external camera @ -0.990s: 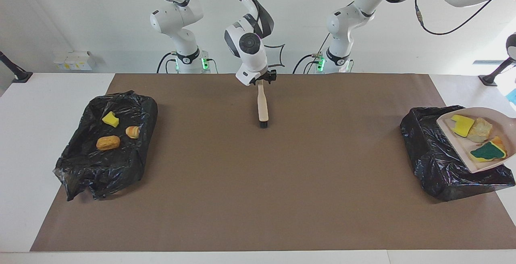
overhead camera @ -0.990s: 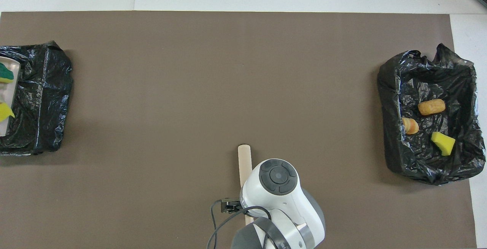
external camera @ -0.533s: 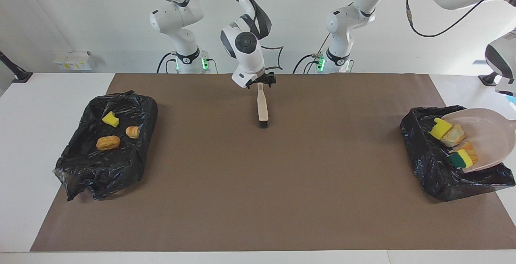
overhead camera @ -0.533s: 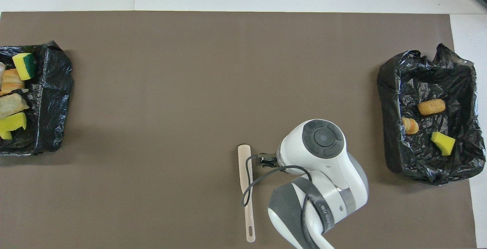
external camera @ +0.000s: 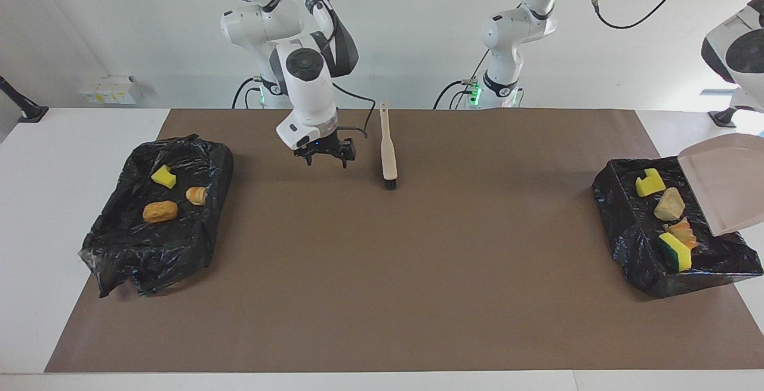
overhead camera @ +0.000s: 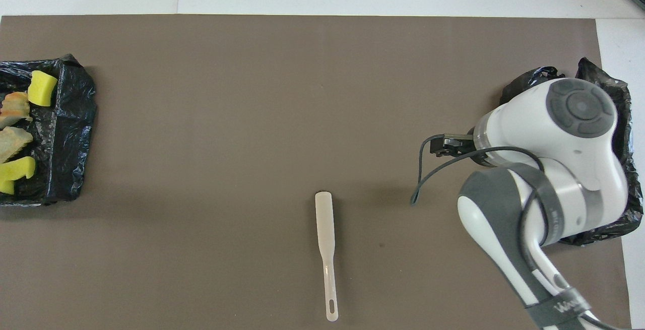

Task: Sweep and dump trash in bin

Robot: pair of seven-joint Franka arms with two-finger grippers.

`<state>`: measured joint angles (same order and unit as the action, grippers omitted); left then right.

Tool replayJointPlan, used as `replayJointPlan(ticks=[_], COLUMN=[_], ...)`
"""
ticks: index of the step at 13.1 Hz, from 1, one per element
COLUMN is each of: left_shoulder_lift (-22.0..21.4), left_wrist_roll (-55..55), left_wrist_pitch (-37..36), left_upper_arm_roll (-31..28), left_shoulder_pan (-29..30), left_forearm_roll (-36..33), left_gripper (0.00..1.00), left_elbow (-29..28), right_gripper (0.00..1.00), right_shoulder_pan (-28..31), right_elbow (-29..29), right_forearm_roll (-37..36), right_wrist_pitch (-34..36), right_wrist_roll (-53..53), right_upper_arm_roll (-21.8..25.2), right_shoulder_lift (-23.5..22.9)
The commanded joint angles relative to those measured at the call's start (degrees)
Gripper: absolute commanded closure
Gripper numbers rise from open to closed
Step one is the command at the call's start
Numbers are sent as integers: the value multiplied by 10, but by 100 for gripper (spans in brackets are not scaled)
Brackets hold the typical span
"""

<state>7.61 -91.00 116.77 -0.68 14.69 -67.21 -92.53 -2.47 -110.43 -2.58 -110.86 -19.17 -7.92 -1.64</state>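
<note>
The beige dustpan [external camera: 719,188] hangs tilted steeply and empty over the black-lined bin [external camera: 627,230] at the left arm's end. Only my left arm's hand [external camera: 737,54] shows above it, with its fingers cut off by the edge. Several scraps lie in that bin: yellow [external camera: 649,183], tan [external camera: 668,205], orange [external camera: 684,233], yellow-and-green [external camera: 674,252]. They also show in the overhead view [overhead camera: 41,88]. The beige brush [external camera: 388,152] lies on the mat [overhead camera: 325,239]. My right gripper [external camera: 327,157] is open and empty over the mat, beside the brush.
A second black-lined bin [external camera: 113,242] sits at the right arm's end and holds three scraps [external camera: 160,211]. In the overhead view my right arm covers most of this bin [overhead camera: 627,219]. A brown mat [external camera: 382,271] covers the table.
My right gripper moved away from the brush toward the right arm's end. The dustpan tipped up and its scraps slid into the bin below it.
</note>
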Motion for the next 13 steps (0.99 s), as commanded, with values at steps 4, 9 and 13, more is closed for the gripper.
replayJointPlan(ticks=[4,9,13], left_shoulder_lift=[-21,-19,-27], left_wrist_roll=[60,123,232], left_wrist_pitch=[-80,-121,-170], left_upper_arm_roll=[1,1,2], left_shoulder_pan=[-68,-119,-169], left_forearm_roll=[105,211,328], left_gripper=[100,100,100], left_elbow=[-22,-20,-27], right_gripper=[0,0,0], right_shoulder_pan=[69,114,134], right_elbow=[89,144,145], right_forearm_roll=[-10,-21,-9], right_wrist_pitch=[119,147,176], right_wrist_roll=[102,150,162], right_upper_arm_roll=[-3,-3,14], right_shoulder_lift=[44,57,64])
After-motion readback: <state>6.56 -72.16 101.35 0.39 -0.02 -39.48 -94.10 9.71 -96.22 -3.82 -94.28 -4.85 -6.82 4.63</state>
